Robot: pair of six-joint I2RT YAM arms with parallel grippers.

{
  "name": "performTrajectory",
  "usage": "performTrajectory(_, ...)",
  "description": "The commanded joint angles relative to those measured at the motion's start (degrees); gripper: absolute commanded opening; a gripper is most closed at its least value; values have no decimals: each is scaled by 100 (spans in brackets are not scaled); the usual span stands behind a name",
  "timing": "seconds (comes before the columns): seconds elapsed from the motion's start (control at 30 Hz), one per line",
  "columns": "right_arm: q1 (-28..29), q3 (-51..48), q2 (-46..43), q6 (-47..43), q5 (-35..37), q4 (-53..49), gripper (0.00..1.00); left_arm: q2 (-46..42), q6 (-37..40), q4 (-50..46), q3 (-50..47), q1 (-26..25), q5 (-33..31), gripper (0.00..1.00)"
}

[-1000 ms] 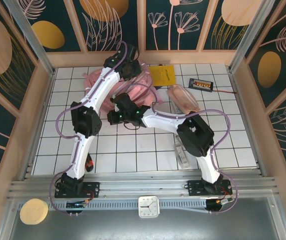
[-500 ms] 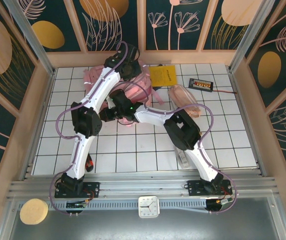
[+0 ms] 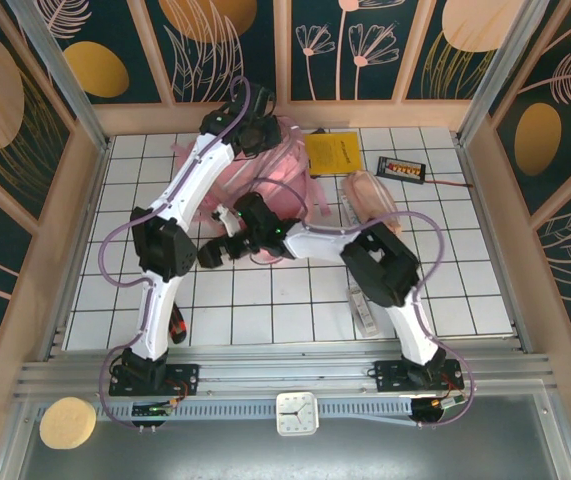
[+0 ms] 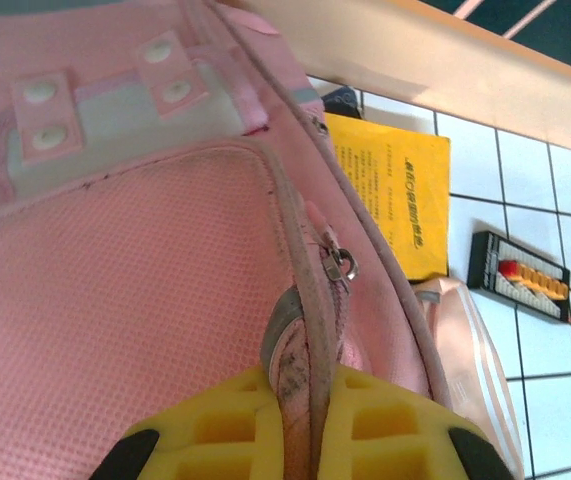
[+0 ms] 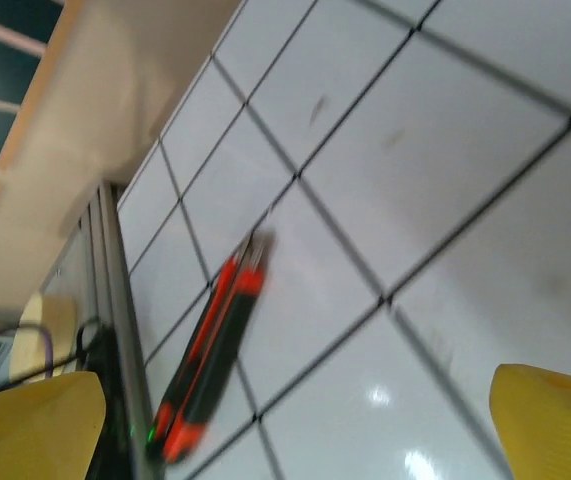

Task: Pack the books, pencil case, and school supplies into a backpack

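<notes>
One pencil case (image 3: 373, 198) lies diagonally.

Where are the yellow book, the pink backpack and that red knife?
yellow book (image 4: 395, 195): left wrist view, middle of its cover.
pink backpack (image 4: 115, 310): left wrist view, its mesh panel.
red knife (image 5: 212, 345): right wrist view, mid-handle.

The backpack (image 4: 145, 300) is pink, the book (image 4: 395, 190) yellow, the knife (image 5: 210, 350) red-and-black.
</notes>
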Motion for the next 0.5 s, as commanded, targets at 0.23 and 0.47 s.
performTrajectory(0.23,-384,-2168,-2839,-13,-246,143,99,-701,461,486,-268,-99,606,0)
performTrajectory(0.47,-685,-1559,-2844,-80,-747,-171,99,-718,616,480,-574,-71,493,0)
